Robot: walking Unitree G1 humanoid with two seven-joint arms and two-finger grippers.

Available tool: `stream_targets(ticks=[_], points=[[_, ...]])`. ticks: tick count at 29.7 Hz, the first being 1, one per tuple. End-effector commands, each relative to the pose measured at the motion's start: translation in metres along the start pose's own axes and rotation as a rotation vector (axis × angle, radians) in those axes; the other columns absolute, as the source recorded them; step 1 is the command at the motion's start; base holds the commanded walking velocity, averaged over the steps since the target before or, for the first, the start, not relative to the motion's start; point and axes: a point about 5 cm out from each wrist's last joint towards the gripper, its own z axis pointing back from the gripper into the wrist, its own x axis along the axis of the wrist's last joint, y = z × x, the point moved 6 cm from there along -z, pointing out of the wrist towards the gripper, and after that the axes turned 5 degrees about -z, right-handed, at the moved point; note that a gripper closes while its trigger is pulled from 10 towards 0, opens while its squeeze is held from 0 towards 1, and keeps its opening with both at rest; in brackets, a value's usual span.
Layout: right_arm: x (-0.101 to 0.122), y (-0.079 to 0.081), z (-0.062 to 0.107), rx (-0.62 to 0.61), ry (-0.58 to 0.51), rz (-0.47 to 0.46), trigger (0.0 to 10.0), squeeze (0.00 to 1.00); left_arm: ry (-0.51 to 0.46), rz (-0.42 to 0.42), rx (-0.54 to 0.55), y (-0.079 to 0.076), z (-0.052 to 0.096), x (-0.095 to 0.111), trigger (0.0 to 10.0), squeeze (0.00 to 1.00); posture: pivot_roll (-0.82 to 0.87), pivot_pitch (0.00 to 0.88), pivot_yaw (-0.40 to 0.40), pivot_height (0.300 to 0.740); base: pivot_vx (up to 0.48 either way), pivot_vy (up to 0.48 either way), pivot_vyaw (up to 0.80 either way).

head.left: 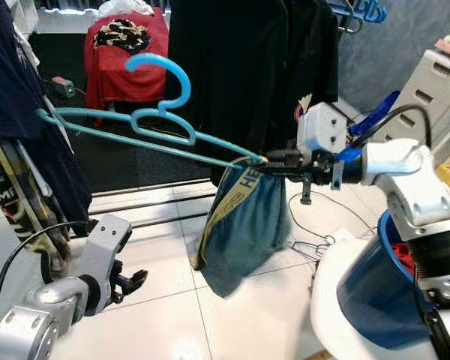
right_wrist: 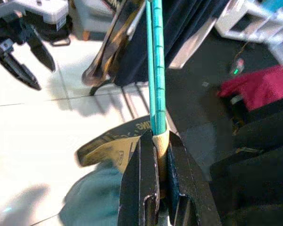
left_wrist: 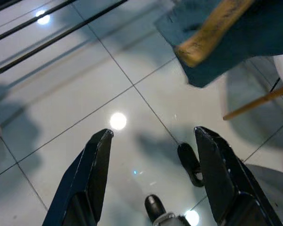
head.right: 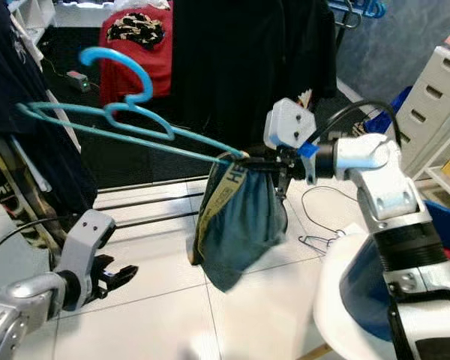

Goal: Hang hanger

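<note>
Glossy white floor tiles (head.left: pixel 172 300) spread beneath me, crossed by dark rails, with dark clothes hanging at my far left (head.left: pixel 15 112) and a row of black garments (head.left: pixel 247 67) straight ahead; a red cloth with a patterned piece on top (head.left: pixel 127 52) sits behind them. Low on my left, my left tool (head.left: pixel 131 282) hangs over the tiles with its two black fingers (left_wrist: pixel 92 174) spread apart and nothing between them. Above it, the blue hanger (head.left: pixel 146 124) is held up in the air, its long axis running nearly level from the dark clothes on my left across to my right tool, dipping slightly toward the right; its hook (head.left: pixel 161 71) points up and curls back to the left. At the hanger's right end a pair of teal shorts (head.left: pixel 244 221) with a yellowish lettered waistband dangles down over the floor. My right tool (head.left: pixel 274 160) is clamped on that end, fingers (right_wrist: pixel 144 188) pressed together on the hanger rod and the waistband, the arm reaching in from the right. Past it, wire hangers (head.left: pixel 311 247) lie on the tiles, a white rounded object with a blue basket (head.left: pixel 367 292) stands close by my right side, a pale drawer unit (head.left: pixel 435 90) stands against the grey wall, and more blue hangers (head.left: pixel 360 11) hang at the top right.
</note>
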Motion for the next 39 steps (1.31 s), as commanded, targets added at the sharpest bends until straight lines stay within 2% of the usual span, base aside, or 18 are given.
stream_targets(ticks=[1,4,6,8,9,10,13,15,17,19,21,25,26,27,28,31,37,39], points=[[-0.004,0.0,-0.001,0.014,0.019,0.003,10.0,0.0,0.024,0.007,-0.015,-0.009,-0.005,-0.005,10.0,0.0,-0.09,0.259,-0.137,0.74,0.0,0.0,0.0],[-0.007,-0.005,-0.003,0.016,0.019,-0.024,10.0,0.0,0.019,-0.087,-0.052,-0.029,-0.019,0.001,10.0,0.0,-0.09,0.267,-0.158,0.74,0.0,0.0,0.0],[-0.005,-0.008,-0.005,0.022,0.02,-0.022,10.0,0.0,0.007,-0.169,-0.096,-0.049,-0.031,0.008,10.0,0.0,-0.11,0.274,-0.171,0.74,0.0,0.0,0.0],[-0.003,-0.008,-0.006,0.03,0.016,-0.019,10.0,0.0,0.006,-0.211,-0.121,-0.063,-0.043,0.01,10.0,0.0,-0.11,0.275,-0.177,0.74,0.0,0.0,0.0],[-0.003,-0.008,-0.006,0.03,0.016,-0.019,10.0,0.0,0.006,-0.211,-0.121,-0.063,-0.043,0.01,10.0,0.0,-0.11,0.275,-0.177,0.74,0.0,0.0,0.0],[-0.001,-0.009,-0.006,0.038,0.01,-0.017,10.0,0.0,0.012,-0.225,-0.132,-0.071,-0.052,0.011,10.0,0.0,-0.11,0.275,-0.177,0.74,0.0,0.0,0.0],[0.0,-0.008,-0.006,0.041,0.005,-0.018,10.0,0.0,0.014,-0.238,-0.136,-0.075,-0.055,0.01,10.0,0.0,-0.11,0.277,-0.177,0.74,0.0,0.0,0.0],[0.001,-0.002,-0.007,0.048,-0.02,-0.039,10.0,0.0,0.006,-0.279,-0.141,-0.086,-0.068,0.009,10.0,0.0,-0.13,0.278,-0.165,0.74,0.0,0.0,0.0],[0.002,0.006,-0.01,0.044,-0.05,-0.058,10.0,0.0,0.007,-0.276,-0.136,-0.086,-0.07,0.009,10.0,0.0,-0.14,0.282,-0.152,0.74,0.0,0.0,0.0],[0.002,0.023,-0.018,0.047,-0.098,-0.081,10.0,0.0,0.011,-0.273,-0.11,-0.076,-0.068,0.009,10.0,0.0,-0.12,0.285,-0.145,0.74,0.0,0.0,0.0],[0.002,0.027,-0.019,0.048,-0.108,-0.085,10.0,0.0,0.012,-0.274,-0.103,-0.073,-0.068,0.009,10.0,0.0,-0.12,0.285,-0.145,0.74,0.0,0.0,0.0],[0.005,0.062,-0.05,0.035,-0.215,-0.141,10.0,0.0,0.048,-0.277,0.037,-0.014,-0.034,0.0,10.0,0.0,-0.05,0.287,-0.124,0.74,0.0,0.0,0.0],[0.005,0.062,-0.05,0.035,-0.215,-0.141,10.0,0.0,0.048,-0.277,0.037,-0.014,-0.034,0.0,10.0,0.0,-0.05,0.287,-0.124,0.74,0.0,0.0,0.0],[0.007,0.066,-0.055,0.039,-0.238,-0.163,10.0,0.0,0.056,-0.266,0.066,-0.002,-0.026,-0.004,10.0,0.0,-0.04,0.287,-0.126,0.74,0.0,0.0,0.0],[0.007,0.066,-0.055,0.039,-0.238,-0.163,10.0,0.0,0.056,-0.266,0.066,-0.002,-0.026,-0.004,10.0,0.0,-0.04,0.287,-0.126,0.74,0.0,0.0,0.0],[0.013,0.073,-0.069,0.061,-0.282,-0.191,10.0,0.0,0.089,-0.196,0.121,0.019,-0.008,-0.024,10.0,0.0,-0.02,0.283,-0.154,0.74,0.0,0.0,0.0],[0.019,0.077,-0.074,0.077,-0.302,-0.205,10.0,0.0,0.097,-0.17,0.164,0.028,0.001,-0.039,10.0,0.0,-0.02,0.281,-0.167,0.74,0.0,0.0,0.0],[0.026,0.077,-0.078,0.123,-0.318,-0.218,10.0,0.0,0.111,-0.094,0.209,0.032,0.006,-0.053,10.0,0.0,-0.04,0.272,-0.205,0.74,0.0,0.0,0.0]])
